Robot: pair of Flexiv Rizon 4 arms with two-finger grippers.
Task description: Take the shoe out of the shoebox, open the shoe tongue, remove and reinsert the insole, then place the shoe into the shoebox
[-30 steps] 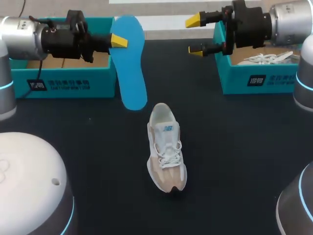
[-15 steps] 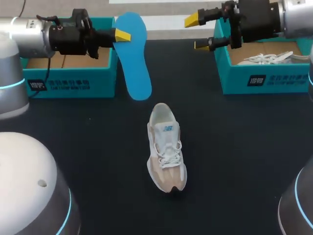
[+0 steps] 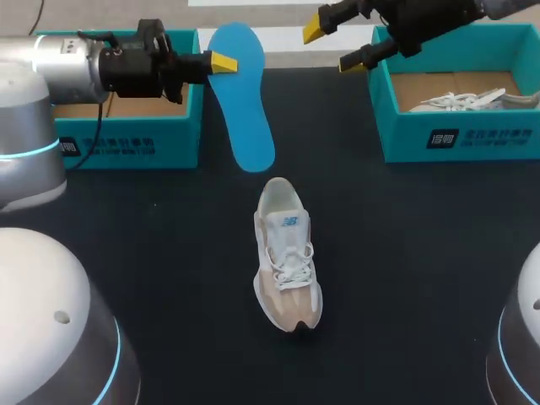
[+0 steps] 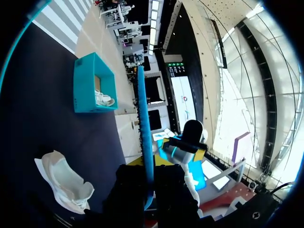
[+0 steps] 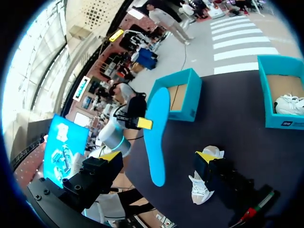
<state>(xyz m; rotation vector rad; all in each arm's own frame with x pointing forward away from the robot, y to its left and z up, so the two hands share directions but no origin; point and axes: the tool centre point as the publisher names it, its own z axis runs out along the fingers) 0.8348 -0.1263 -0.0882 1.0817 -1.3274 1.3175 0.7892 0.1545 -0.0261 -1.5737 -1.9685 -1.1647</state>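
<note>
While aloft, one insole (image 3: 247, 118); two shoeboxes (image 3: 126, 145) (image 3: 456, 137)

Behind the insole (image 3: 245, 101), hidden: far finger of the left gripper (image 3: 226, 61). Right of the insole, cropped by the edge: right arm (image 3: 439, 13) past the right gripper (image 3: 333, 46).

The dark table (image 3: 405, 270) bears a pale shoe (image 3: 285, 253) (upright, mid-table), a left shoebox (image 3: 126, 145) and a right shoebox (image 3: 460, 137).

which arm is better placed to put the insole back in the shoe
Left. The left jaws are shut on the blue insole, which hangs close to the shoe. The right jaws are open and empty, up by the right shoebox, so they would need a handover first.
</note>
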